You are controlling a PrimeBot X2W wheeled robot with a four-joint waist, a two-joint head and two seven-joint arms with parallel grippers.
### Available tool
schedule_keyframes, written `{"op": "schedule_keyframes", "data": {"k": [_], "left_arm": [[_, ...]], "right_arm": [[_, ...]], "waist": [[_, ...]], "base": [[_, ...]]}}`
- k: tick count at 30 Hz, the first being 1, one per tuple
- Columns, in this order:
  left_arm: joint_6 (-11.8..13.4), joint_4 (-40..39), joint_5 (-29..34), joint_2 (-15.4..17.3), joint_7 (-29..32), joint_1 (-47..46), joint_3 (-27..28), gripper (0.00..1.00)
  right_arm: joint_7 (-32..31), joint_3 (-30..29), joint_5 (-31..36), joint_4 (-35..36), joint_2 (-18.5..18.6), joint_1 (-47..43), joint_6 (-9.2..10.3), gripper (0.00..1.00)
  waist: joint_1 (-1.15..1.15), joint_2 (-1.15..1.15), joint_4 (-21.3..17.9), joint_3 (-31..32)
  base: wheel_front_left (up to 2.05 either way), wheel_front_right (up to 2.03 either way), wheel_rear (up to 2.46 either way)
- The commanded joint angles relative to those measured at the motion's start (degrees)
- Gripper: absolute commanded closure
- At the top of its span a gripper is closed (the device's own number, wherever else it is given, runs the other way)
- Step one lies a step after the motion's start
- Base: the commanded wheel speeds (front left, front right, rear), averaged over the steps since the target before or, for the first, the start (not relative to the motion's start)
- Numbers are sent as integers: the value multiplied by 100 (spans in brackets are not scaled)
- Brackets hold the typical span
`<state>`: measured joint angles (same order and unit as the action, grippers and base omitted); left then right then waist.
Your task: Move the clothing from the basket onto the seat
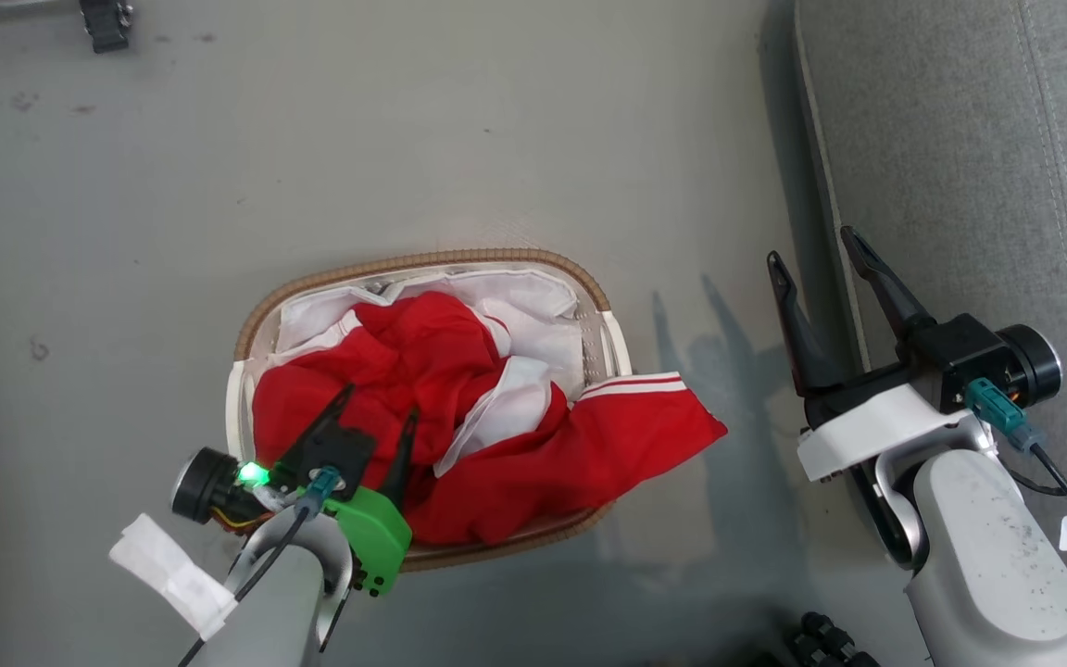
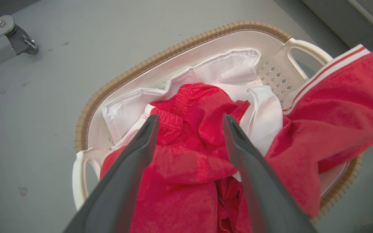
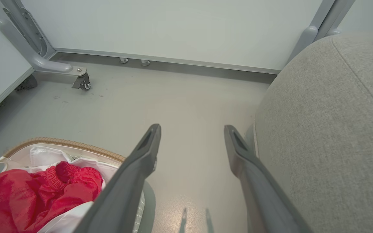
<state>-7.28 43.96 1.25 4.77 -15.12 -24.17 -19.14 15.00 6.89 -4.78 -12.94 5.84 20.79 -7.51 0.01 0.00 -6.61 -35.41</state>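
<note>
Soft cloth clothing [image 1: 515, 472]; smooth plastic basket [image 1: 422, 259] w/ woven rim; matt fabric seat [image 1: 960, 139].

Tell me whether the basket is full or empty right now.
Full. Red clothing is heaped in the basket, covering most of the white liner, and one striped end drapes out over its rim.

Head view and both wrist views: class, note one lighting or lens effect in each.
Head view: the right claw casts soft twin shadows on the floor beside the basket; a green light glows on the left wrist. Left wrist view: the clothing is evenly lit, without glare. Right wrist view: a glare patch near the bottom edge.
</note>
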Motion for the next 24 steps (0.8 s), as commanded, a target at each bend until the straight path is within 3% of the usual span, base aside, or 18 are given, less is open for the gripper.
{"op": "schedule_keyframes", "data": {"k": [1,14,24], "left_arm": [[-19,94,103,53,-5,-214,-155,0],[-23,1451,410,433,-5,-972,-1508,0],[123,2003,702,567,-5,-1612,-1958,0]], "right_arm": [[27,11,13,26,-8,55,4,0],[27,176,-36,10,-105,116,4,0],[27,199,-59,90,-181,211,4,0]], "waist": [[-1,0,-156,-345],[-1,0,-310,-830],[-1,0,-340,-1176]], "base": [[0,0,0],[0,0,0],[0,0,0]]}}
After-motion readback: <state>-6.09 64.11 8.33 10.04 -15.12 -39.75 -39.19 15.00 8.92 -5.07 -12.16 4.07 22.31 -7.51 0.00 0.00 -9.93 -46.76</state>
